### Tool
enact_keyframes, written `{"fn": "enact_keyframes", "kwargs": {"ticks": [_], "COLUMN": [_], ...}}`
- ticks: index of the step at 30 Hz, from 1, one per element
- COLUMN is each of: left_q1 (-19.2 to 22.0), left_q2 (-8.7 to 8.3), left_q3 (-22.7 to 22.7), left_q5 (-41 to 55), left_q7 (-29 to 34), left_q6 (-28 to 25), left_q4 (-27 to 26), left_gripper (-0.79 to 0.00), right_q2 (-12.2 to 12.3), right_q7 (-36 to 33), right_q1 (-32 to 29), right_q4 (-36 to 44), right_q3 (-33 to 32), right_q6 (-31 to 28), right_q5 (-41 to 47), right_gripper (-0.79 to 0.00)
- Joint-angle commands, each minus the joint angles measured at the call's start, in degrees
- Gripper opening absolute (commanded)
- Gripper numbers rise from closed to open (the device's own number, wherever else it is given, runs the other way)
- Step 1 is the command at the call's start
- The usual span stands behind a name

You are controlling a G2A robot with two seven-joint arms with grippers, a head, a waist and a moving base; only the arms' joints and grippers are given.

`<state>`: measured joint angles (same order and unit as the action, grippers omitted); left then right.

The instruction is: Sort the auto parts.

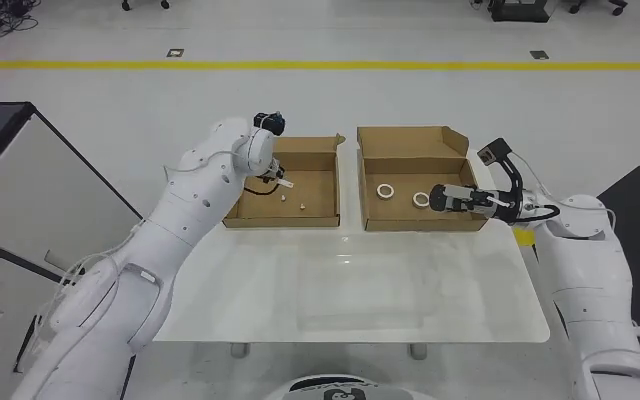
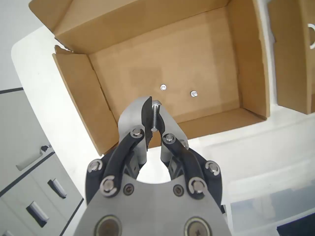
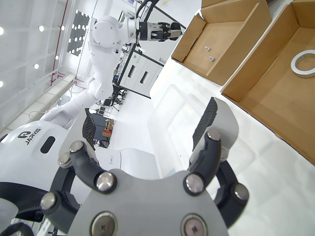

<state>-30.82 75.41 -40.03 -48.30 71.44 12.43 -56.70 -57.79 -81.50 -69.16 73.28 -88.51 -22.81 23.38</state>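
A: What does the left wrist view add to the top view?
B: The left pincer (image 2: 153,104) clenched on a bolt (image 2: 154,117), above the left box (image 2: 137,15); two more bolts (image 2: 163,87) lie on its floor.
A: And the right box (image 1: 415,143), at its 3 o'clock on the table (image 1: 350,290)?
B: Two rings (image 1: 384,189) inside. The right pincer (image 3: 150,124) gapes, grasping nothing, at 3 o'clock of them.

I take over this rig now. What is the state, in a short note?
Grippers: left gripper shut on a bolt, above the left box; right gripper open, holding nothing, by the right box.
Done: two bolts lie in the left box, two rings in the right box.
Left: drop the held bolt into the left box.
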Motion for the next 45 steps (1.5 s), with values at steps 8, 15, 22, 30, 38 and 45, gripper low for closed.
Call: {"fn": "enact_keyframes", "kwargs": {"ticks": [8, 15, 22, 30, 38, 45], "left_q1": [2.6, 1.3, 2.3, 4.0, 5.2, 6.3], "left_q2": [2.86, 2.97, 5.21, 8.42, 11.45, 13.45], "left_q3": [3.1, 3.5, 4.6, 5.8, 6.6, 6.7], "left_q5": [1.7, -0.9, 0.0, 2.3, 4.0, 5.0], "left_q7": [-2.0, -4.6, -6.7, -8.5, -9.5, -10.2], "left_q6": [0.2, 1.7, 2.4, 0.4, -1.6, -3.9], "left_q4": [8.8, 10.6, 18.1, 26.5, 33.4, 37.9], "left_gripper": [-0.785, -0.785, -0.785, -0.785, -0.785, -0.6], "right_q2": [0.0, 0.0, 0.0, 0.0, 0.0, 0.0], "right_q7": [0.0, 0.0, 0.0, 0.0, 0.0, 0.0], "right_q1": [0.0, 0.0, 0.0, 0.0, 0.0, 0.0], "right_q4": [0.0, 0.0, 0.0, 0.0, 0.0, 0.0], "right_q3": [0.0, 0.0, 0.0, 0.0, 0.0, 0.0], "right_q6": [0.0, 0.0, 0.0, 0.0, 0.0, 0.0], "right_q5": [0.0, 0.0, 0.0, 0.0, 0.0, 0.0], "right_gripper": [0.0, 0.0, 0.0, 0.0, 0.0, 0.0]}}
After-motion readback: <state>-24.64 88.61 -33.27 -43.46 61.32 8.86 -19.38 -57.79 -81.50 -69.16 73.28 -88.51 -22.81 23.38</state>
